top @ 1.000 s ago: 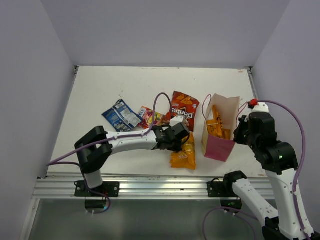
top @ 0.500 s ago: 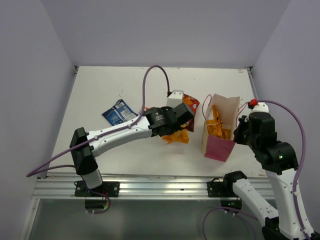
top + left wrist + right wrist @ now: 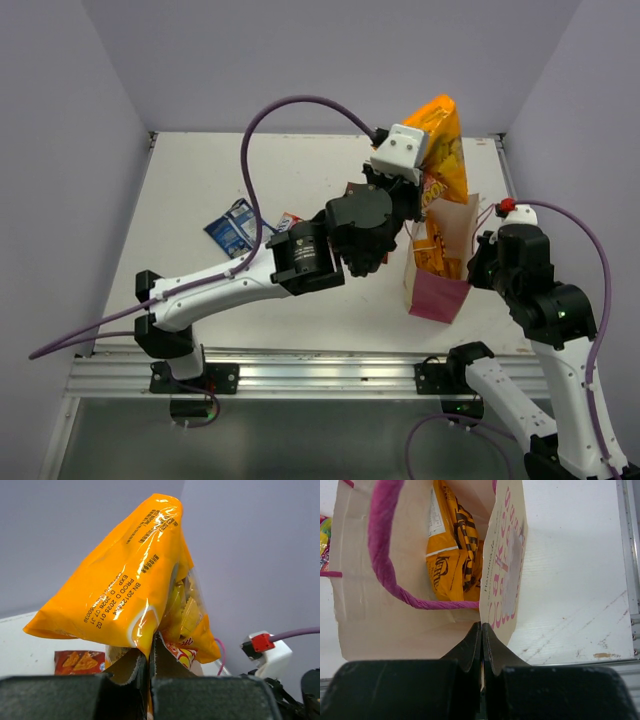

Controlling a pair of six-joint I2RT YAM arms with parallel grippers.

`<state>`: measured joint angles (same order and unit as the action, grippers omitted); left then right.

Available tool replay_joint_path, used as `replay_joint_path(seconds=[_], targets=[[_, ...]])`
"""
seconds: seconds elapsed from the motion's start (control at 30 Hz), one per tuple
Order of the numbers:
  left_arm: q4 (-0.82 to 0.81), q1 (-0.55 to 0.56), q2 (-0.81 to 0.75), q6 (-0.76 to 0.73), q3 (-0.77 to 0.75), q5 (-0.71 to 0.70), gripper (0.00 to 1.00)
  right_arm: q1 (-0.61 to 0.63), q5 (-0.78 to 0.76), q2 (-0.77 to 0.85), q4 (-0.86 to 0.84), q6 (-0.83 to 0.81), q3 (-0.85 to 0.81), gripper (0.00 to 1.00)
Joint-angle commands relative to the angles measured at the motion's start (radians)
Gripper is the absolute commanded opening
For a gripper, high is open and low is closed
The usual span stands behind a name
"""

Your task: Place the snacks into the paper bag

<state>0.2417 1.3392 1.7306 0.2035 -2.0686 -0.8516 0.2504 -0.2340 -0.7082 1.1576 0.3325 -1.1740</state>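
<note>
The crinkly orange-yellow foil sweet packet (image 3: 125, 590) is held aloft over the small beige-and-magenta paper bag (image 3: 441, 292) near the worktop's (image 3: 230, 170) right edge. It looks light, puffy and slippery, its sweets wrapped in yellow. The left gripper (image 3: 150, 652) pinches its flat seam, the safest hold; the right gripper (image 3: 481, 630) clamps the bag's wall.

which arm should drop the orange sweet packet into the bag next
Left: the left fingers grip the packet, raised about over the bag; the right fingers are pinching the bag's wall.
</note>
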Motion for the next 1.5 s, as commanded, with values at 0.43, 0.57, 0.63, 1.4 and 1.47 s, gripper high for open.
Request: replay_joint_path(seconds=[0.43, 0.57, 0.63, 1.4, 1.47], targets=[[-0.055, 0.012, 0.161, -0.01, -0.038, 0.141, 0.0, 0.006, 0.027, -0.011, 0.008, -0.021, -0.019, 0.0], [0.049, 0.012, 0.158, 0.056, 0.007, 0.167, 0.0, 0.006, 0.027, -0.008, 0.007, -0.021, -0.018, 0.0], [0.076, 0.012, 0.158, 0.089, 0.039, 0.193, 0.0, 0.006, 0.028, -0.011, 0.008, -0.021, -0.016, 0.0], [-0.114, -0.267, -0.137, 0.066, 0.29, -0.075, 0.96, 0.004, 0.03, -0.02, 0.005, -0.02, -0.019, 0.0], [-0.061, -0.363, -0.123, 0.123, 0.364, -0.011, 0.96, 0.006, 0.028, -0.02, 0.005, -0.02, -0.019, 0.0]])
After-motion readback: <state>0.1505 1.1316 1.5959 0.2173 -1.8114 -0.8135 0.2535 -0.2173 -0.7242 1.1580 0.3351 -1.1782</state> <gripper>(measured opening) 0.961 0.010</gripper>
